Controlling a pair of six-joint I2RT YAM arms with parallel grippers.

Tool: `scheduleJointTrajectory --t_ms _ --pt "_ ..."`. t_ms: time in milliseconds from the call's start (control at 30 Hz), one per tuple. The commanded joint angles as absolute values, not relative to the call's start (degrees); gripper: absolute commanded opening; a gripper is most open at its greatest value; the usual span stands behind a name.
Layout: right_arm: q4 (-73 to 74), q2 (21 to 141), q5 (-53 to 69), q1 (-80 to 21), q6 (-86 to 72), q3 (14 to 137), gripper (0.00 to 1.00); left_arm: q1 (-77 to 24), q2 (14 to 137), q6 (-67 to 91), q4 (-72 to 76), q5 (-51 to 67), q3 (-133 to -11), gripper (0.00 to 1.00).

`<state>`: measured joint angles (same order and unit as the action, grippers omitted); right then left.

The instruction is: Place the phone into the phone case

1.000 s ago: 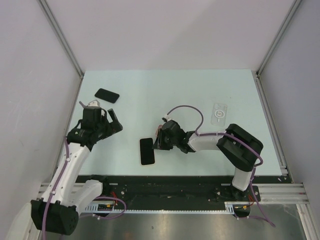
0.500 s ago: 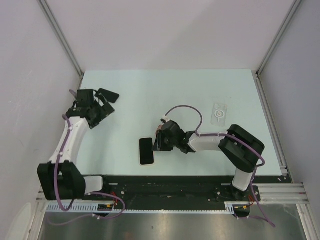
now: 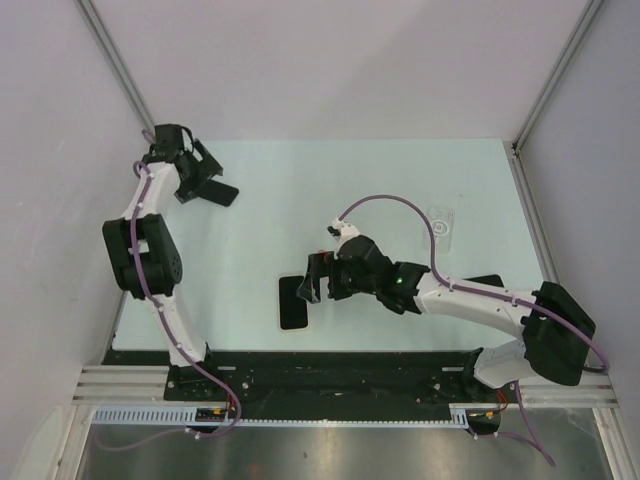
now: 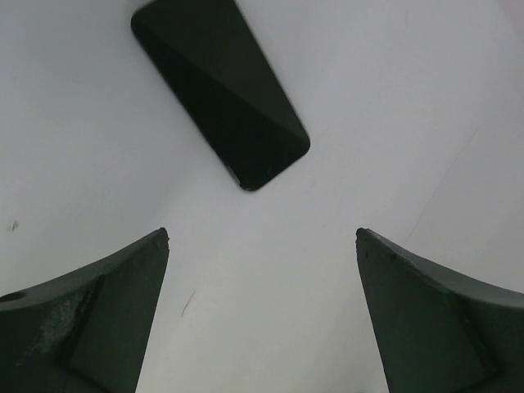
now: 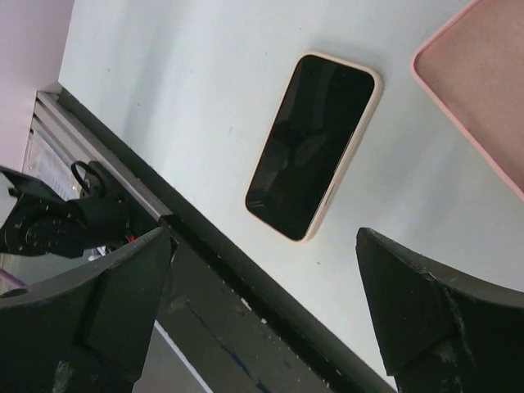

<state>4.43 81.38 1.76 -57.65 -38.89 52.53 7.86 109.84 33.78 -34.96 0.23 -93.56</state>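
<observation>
A pale green table sits between white walls; black rail along its near edge.

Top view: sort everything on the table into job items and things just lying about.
Job, likely: black rectangular phone under the open left gripper; cream-rimmed black phone and pink case corner below the open right gripper.
Lying about: clear flat plastic case, far right, untouched.
</observation>
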Motion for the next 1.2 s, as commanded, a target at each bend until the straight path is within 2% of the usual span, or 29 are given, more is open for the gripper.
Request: scheduleJointTrajectory --t_ms 0,233,500,667,867,1167 --pt "8.09 77.96 -1.5 -58.54 -37.44 52.39 0.99 11.16 116.26 28.57 -32.7 6.65 -105.61 0.99" --pt "4.32 77.08 1.22 -56.26 -37.61 52.21 0.99 18.19 130.58 29.71 -29.44 19.05 -117.23 0.99" --pt "3.08 75.06 5.09 -49.31 -37.27 52.21 0.99 18.19 140.44 29.97 -28.04 18.28 -127.52 1.0" --pt "2.82 74.36 8.87 -46.32 -36.39 52.21 0.98 18.28 141.76 30.23 -24.79 16.35 -127.18 1.0" --pt "2.37 72.78 9.76 -44.47 -36.83 52.12 0.98 18.19 142.73 30.85 -24.08 21.0 -126.83 1.0" --pt "5.97 68.48 7.83 -45.17 -36.21 51.68 0.98 17.49 136.68 31.64 -21.27 21.36 -113.21 0.99"
